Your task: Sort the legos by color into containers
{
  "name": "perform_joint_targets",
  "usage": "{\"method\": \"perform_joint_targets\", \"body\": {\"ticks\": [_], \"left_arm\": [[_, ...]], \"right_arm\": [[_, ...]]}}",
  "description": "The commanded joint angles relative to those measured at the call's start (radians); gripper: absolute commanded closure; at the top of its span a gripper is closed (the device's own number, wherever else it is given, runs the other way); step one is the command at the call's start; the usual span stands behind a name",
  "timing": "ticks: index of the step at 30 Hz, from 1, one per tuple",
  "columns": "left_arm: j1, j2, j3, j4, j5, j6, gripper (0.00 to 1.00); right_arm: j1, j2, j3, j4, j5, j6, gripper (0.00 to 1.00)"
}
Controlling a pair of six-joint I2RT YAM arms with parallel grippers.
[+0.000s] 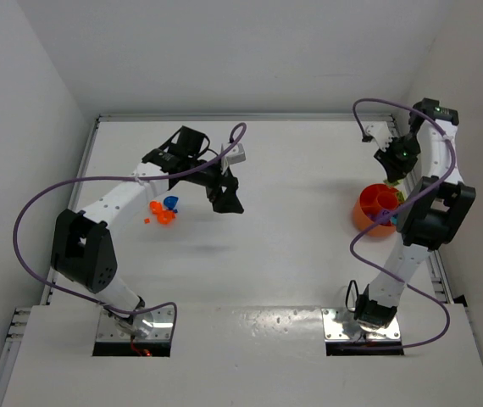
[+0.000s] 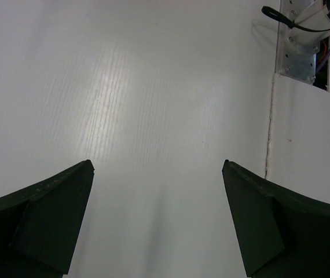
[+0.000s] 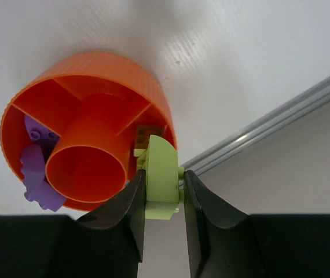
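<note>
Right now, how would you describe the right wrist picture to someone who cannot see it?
The right hand pinches a lime green lego close by the rim of a round orange tub with inner dividers. Purple legos sit in one compartment at the picture's left.

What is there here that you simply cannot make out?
- Top view: the right arm covers the right edge of the orange tub, hiding what is there.
- Top view: the loose bricks are too small to count.
- Right wrist view: the lime brick hides a darker piece behind it.
</note>
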Motion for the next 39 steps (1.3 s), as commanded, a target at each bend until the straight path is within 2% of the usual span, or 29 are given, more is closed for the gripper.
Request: {"method": "perform_joint_targets", "body": {"ticks": [1,9,18,21,23,28,30,32,33,34,35,37,38,39], "left_arm": [[0.012,-0.014,0.008,0.036,0.037,-0.015,0.00],[0.012,-0.014,0.008,0.036,0.037,-0.015,0.00],[0.012,-0.005,0.008,0.036,0.015,-0.042,0.00],[0.012,-0.005,0.008,0.074,-0.051,-0.111,0.00],[0.021,-0.016,0.008,0.085,-0.122,-0.157,0.00],[0.078,-0.098,-0.006,0.159,-0.260,-0.260,0.00],[0.127,-0.160,-0.023,0.205,-0.333,-0.317,0.00],[0.152,-0.170,-0.006,0.159,-0.436,-0.360,0.00],[0.162,-0.170,0.014,0.118,-0.563,-0.372,0.00],[0.162,-0.170,0.029,0.087,-0.588,-0.342,0.00],[0.179,-0.170,0.029,0.032,-0.588,-0.240,0.00],[0.202,-0.183,0.011,-0.030,-0.552,-0.146,0.00],[0.211,-0.183,-0.005,-0.043,-0.579,-0.125,0.00],[0.228,-0.198,-0.023,-0.062,-0.597,-0.090,0.00]], "right_arm": [[0.015,-0.020,-0.047,0.013,0.004,-0.027,0.97],[0.015,0.000,-0.070,0.035,0.004,-0.027,0.93],[0.015,0.000,-0.070,0.035,0.013,-0.027,0.59],[0.015,-0.012,-0.061,0.035,0.013,-0.027,0.51],[0.015,-0.036,-0.051,0.012,0.001,-0.018,0.50],[0.004,-0.098,0.041,0.003,-0.132,0.048,0.50],[0.004,-0.159,0.087,-0.008,-0.249,0.112,0.50],[0.004,-0.223,0.087,0.054,-0.329,0.178,0.50],[0.018,-0.260,0.044,0.087,-0.388,0.253,0.50],[0.018,-0.300,0.013,0.124,-0.424,0.291,0.48],[0.018,-0.382,-0.078,0.212,-0.500,0.333,0.32],[0.027,-0.458,-0.178,0.311,-0.534,0.480,0.23],[0.027,-0.484,-0.218,0.341,-0.586,0.506,0.18],[0.027,-0.518,-0.278,0.369,-0.613,0.532,0.18]]}}
